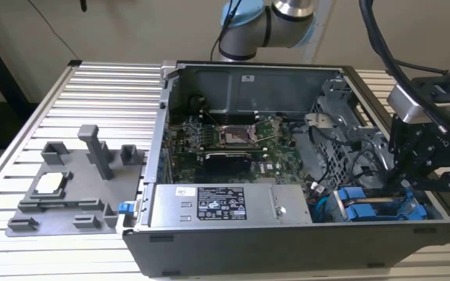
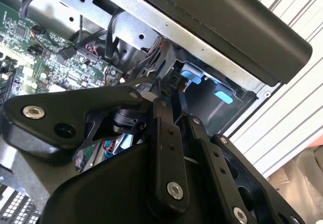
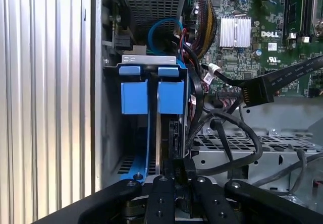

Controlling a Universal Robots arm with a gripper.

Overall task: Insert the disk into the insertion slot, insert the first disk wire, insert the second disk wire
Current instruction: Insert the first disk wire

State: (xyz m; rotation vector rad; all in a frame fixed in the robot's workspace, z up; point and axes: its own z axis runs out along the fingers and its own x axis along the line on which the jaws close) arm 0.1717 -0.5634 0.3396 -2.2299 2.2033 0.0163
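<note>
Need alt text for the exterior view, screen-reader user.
A robot arm's gripper hangs over the drive bay in the near corner of an open computer case, at the exterior view's right, just above blue drive carriers. The case sits on a slatted metal table, with a grey plastic fixture beside it.

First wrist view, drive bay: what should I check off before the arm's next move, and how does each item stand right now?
1. Gripper lined up over the drive bay: ok.
2. Two blue carriers sitting side by side in the bay: ok.
3. Disk seated in its slot: cannot tell; I can't say which carrier holds it.
4. Path free of cables: not ok; black cables loop right beside the bay, close to the gripper.
5. Disk wires plugged in: cannot tell.
6. Case open and resting flat on the slatted table: ok.
</note>
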